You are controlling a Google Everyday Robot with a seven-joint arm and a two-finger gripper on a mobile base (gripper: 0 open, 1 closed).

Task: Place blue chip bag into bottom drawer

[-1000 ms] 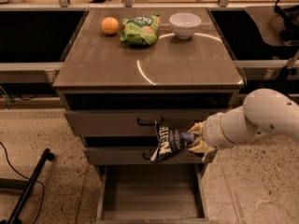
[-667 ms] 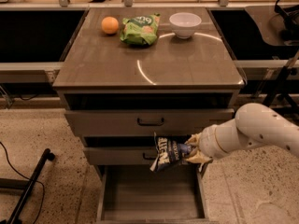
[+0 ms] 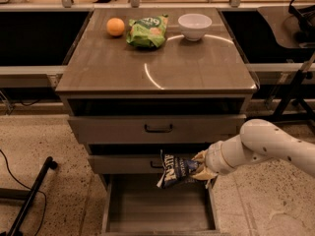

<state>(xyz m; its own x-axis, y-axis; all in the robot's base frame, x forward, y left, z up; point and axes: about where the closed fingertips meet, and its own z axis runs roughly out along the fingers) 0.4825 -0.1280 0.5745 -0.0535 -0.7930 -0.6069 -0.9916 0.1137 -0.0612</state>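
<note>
Lowered since a second ago: crinkly dark navy blue chip bag (image 3: 176,168), now lower centre of frame, above the open grey metal bottom drawer (image 3: 157,208), not yet inside. My gripper (image 3: 201,167) sits just right of it, jaws clamped on the bag's end. Remaining, by my estimate: descend, release.

The navy bag (image 3: 174,170), white-lettered, sits pinched in the tan gripper (image 3: 201,167) at the grey drawer's (image 3: 157,208) 12 o'clock. White arm (image 3: 275,149), white bowl (image 3: 195,24), orange fruit (image 3: 115,26), green bag (image 3: 147,31).
</note>
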